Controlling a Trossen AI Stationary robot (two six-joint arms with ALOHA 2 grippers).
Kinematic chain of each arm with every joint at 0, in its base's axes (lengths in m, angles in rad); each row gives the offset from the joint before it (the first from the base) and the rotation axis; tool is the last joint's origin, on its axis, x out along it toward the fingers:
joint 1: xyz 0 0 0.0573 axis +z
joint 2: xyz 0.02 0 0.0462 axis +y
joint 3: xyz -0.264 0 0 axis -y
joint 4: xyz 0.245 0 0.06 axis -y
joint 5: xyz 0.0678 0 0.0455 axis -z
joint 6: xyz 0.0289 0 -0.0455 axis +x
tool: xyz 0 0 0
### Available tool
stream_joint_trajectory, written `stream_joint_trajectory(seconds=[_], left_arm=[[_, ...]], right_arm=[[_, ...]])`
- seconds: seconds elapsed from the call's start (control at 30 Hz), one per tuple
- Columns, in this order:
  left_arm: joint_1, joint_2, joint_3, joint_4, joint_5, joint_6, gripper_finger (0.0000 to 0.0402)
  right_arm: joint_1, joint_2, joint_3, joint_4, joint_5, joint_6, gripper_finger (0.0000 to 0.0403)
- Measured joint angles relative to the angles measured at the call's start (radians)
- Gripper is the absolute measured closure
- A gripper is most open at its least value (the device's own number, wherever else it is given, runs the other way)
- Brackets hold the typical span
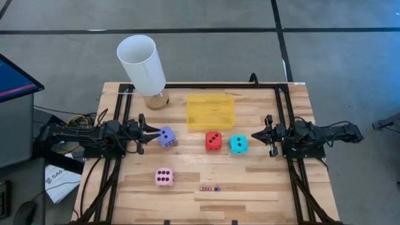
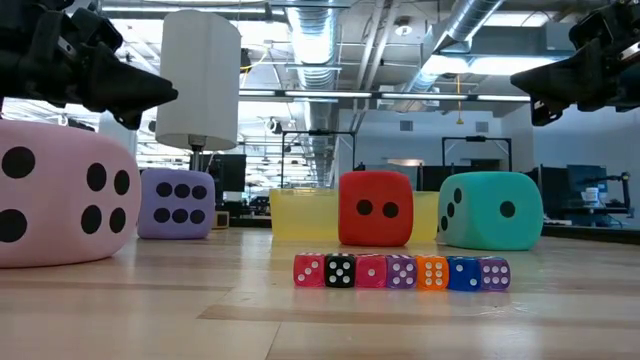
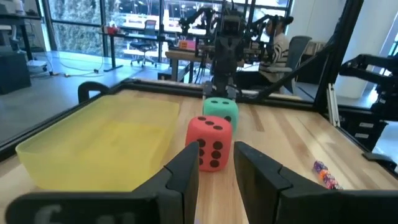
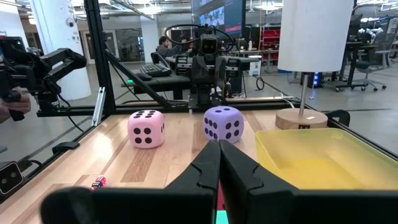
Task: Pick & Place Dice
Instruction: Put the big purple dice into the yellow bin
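Hovering beside the purple die (image 1: 167, 137), left fingers (image 3: 186, 168) slightly parted and empty; right fingers (image 4: 208, 165) clenched, empty.

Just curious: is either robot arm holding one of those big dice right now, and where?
No. Both pincers, left and right, are empty, raised above the table.

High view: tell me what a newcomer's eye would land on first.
Four soft dice stand out on the wooden table: the purple die just ahead of the left hand, the red die and cyan die side by side at the centre, the pink die alone toward the front. Behind them sit a yellow tray and a white-shaded lamp. The right hand waits, shut, beside the cyan die.
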Motion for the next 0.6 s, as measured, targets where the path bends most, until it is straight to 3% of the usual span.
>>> stream_joint_trajectory(seconds=[0.6], left_arm=[[0.000, 0.000, 0.000, 0.056, -0.001, 0.011, 0.0312]], right_arm=[[0.000, 0.000, 0.000, 0.000, 0.000, 0.000, 0.0400]])
